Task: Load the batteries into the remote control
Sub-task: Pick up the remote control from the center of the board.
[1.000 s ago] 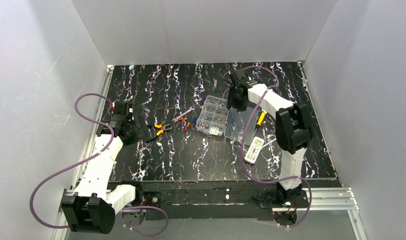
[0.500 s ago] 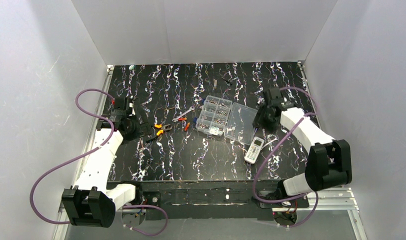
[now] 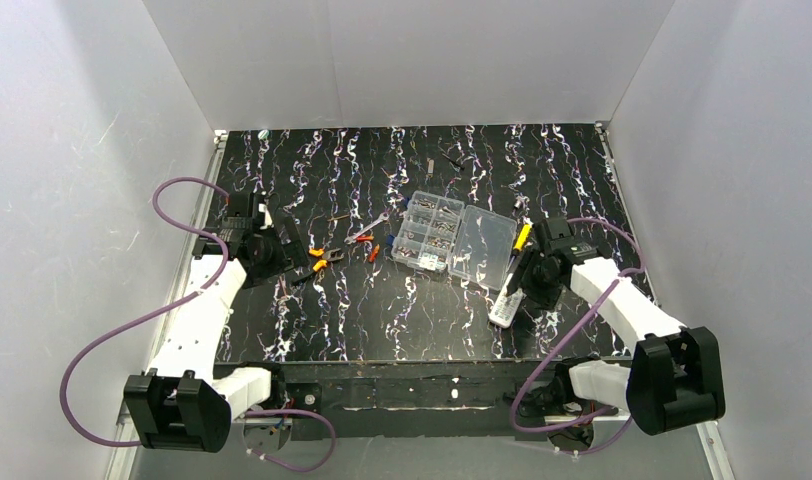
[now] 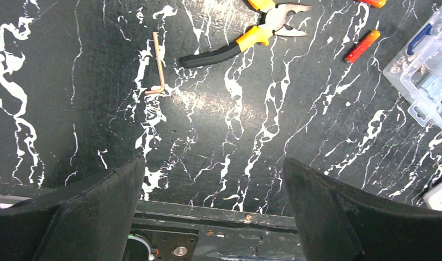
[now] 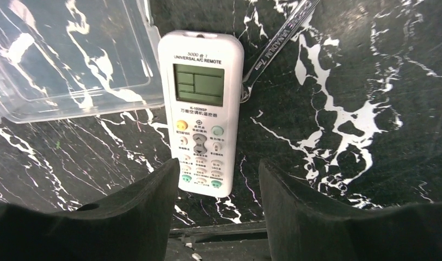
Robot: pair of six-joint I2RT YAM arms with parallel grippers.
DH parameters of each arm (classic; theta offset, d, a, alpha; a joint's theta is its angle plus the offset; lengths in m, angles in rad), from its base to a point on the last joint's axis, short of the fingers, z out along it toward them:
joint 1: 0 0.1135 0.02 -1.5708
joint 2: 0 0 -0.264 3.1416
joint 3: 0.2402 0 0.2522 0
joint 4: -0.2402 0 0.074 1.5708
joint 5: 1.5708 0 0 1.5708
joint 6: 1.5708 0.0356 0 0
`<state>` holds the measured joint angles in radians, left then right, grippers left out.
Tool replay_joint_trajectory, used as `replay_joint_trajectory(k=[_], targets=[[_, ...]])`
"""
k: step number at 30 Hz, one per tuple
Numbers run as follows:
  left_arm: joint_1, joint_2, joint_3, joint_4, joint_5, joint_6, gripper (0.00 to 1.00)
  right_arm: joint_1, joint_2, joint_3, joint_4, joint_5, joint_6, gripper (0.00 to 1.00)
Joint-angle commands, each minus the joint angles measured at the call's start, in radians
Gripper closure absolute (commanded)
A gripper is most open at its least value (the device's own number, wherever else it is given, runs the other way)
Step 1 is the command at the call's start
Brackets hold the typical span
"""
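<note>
The left arm has hardly shifted, while the right arm has swung from the far side of the clear compartment box (image 3: 437, 232) to the near right. At left, the left tool (image 4: 213, 187) hangs fully open and empty above the surface (image 4: 219, 109), on the near side of the orange-handled pliers (image 4: 246, 41). Right of the box lid, the remote control (image 5: 201, 109) lies flat, screen up, with a wrench (image 5: 278, 38) just beside its right edge. The right tool (image 5: 219, 187) is open, straddling the remote's near end and gripping nothing. The remote is judged light, rigid and smooth: grip across its long edges, clear of the buttons, and expect some slip.
</note>
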<state>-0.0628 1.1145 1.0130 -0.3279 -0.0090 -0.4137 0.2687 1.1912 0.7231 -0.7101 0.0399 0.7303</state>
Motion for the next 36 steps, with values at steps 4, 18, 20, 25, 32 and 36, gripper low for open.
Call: replay_joint_trajectory(k=[4, 18, 20, 25, 32, 36], targets=[[0.003, 0.006, 0.022, -0.082, 0.052, -0.021, 0.0, 0.001, 0.036, -0.074, 0.124, -0.105, 0.012, 0.37], [0.003, -0.004, -0.001, -0.082, 0.034, -0.039, 0.01, 0.001, 0.16, -0.101, 0.16, -0.112, -0.015, 0.42], [0.003, -0.003, 0.0, -0.083, 0.033, -0.04, 0.01, 0.001, 0.156, -0.102, 0.155, -0.109, -0.017, 0.47], [0.003, 0.004, 0.003, -0.077, 0.051, -0.043, 0.01, 0.001, 0.064, -0.083, 0.119, -0.081, -0.029, 0.61], [0.003, 0.032, 0.033, -0.064, 0.133, -0.062, 0.0, 0.001, -0.099, -0.01, 0.047, -0.063, -0.082, 0.91], [0.003, 0.035, 0.063, -0.053, 0.214, -0.094, 0.01, 0.002, -0.146, 0.028, 0.041, -0.094, -0.128, 0.99]])
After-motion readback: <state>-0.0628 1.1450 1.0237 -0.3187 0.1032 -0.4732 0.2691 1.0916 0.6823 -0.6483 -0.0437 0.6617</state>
